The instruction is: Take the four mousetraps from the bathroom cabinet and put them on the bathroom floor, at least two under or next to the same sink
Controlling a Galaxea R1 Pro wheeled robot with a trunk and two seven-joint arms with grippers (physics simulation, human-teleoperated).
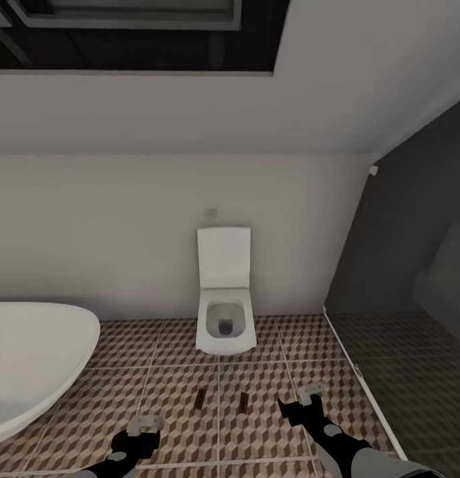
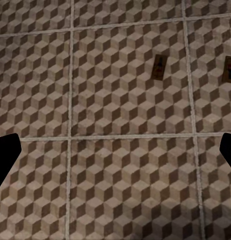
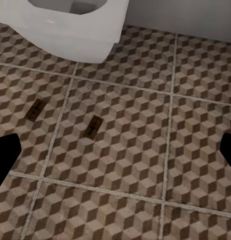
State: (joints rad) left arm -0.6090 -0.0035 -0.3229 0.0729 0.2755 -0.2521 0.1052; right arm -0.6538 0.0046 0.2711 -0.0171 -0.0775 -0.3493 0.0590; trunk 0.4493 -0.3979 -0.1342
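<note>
On cube-patterned bathroom floor (image 1: 183, 378): 2 flat tan mousetraps (image 1: 200, 399); both end effectors apart, empty.

No text, label, brand, number or sign can be read anywhere in these views. The two mousetraps (image 1: 200, 399) (image 1: 243, 402) lying on the bathroom floor (image 1: 170, 372) in front of the toilet (image 1: 224, 318) are too small and blurred for any marking to be made out; only a small reddish spot shows on them in the left wrist view (image 2: 159, 67) (image 2: 229, 69). The small plate (image 1: 210, 213) on the far wall above the toilet bears nothing legible.
</note>
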